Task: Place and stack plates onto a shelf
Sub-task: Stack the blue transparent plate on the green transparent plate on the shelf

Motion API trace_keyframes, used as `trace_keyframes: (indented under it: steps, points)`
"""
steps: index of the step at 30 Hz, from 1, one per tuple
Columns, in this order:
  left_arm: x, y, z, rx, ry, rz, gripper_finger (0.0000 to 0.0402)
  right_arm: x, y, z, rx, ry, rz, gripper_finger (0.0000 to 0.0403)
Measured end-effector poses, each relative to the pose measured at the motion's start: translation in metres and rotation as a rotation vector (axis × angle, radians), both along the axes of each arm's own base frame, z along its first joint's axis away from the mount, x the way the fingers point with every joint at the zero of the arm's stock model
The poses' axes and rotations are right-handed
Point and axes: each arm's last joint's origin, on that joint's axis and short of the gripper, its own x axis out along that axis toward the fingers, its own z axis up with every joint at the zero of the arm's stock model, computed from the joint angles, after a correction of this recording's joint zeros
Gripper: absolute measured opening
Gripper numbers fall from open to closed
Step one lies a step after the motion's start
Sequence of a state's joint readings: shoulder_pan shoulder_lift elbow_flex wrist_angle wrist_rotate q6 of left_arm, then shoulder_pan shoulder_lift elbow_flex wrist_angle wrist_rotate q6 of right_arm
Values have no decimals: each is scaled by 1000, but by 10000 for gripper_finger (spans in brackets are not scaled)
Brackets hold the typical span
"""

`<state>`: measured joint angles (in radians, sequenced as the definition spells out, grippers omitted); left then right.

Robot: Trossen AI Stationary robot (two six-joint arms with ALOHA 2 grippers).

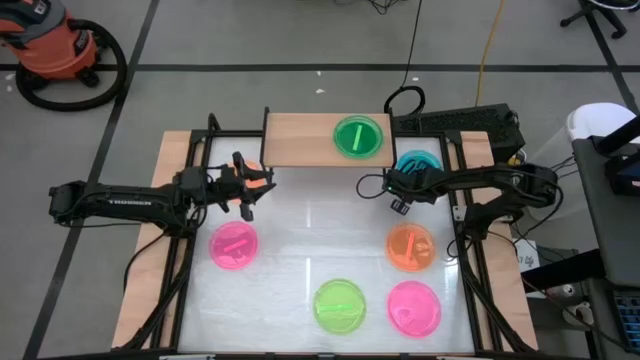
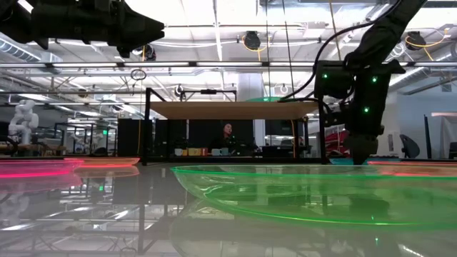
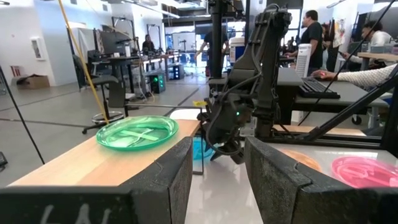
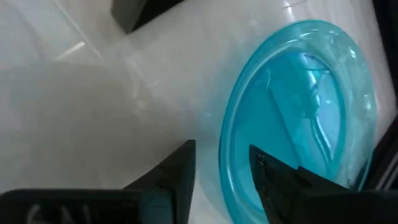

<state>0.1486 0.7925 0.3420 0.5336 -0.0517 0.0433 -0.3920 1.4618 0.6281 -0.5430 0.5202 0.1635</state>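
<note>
- Plates are lying in several places: one green plate [image 1: 358, 137] is already sitting on the shelf [image 1: 300, 139], while a blue plate [image 4: 305, 106] is lying on the white table [image 1: 300, 235] just beside the right end of the shelf.
- Other plates are waiting on the table: an orange plate [image 1: 411, 247], a pink plate [image 1: 233, 245] on the left, a lime plate [image 1: 340, 305] and another pink plate [image 1: 414, 308] near the front edge.
- The right gripper [image 4: 221, 165] is working at the rim of the blue plate; its fingers are standing apart on either side of the rim, one inside and one outside, and they are not pinching it yet.
- The left gripper [image 3: 217, 165] is hovering above the table near the left front of the shelf, with its fingers spread and nothing between them; something orange is showing just under it in the high view, but what it is cannot be told.
- The step in hand seems to be the picking of the blue plate.
- The next move is probably asking the right gripper to close on the rim, lift the plate clear of the shelf edge, and lower it flat on the green plate or beside it.
</note>
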Motion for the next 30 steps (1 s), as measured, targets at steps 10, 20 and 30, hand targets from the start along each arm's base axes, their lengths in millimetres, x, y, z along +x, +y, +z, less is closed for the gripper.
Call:
trace_keyframes:
  steps: [10,20,30]
  points:
    - [0,0,0,0,1,0,152,-1,1,-1,5,10,4,7]
    - [0,0,-1,0,8,0,152,-21,10,33,-28,-87,-69,0]
    - [0,0,-1,-1,8,0,152,-40,25,79,-137,-385,-45,0]
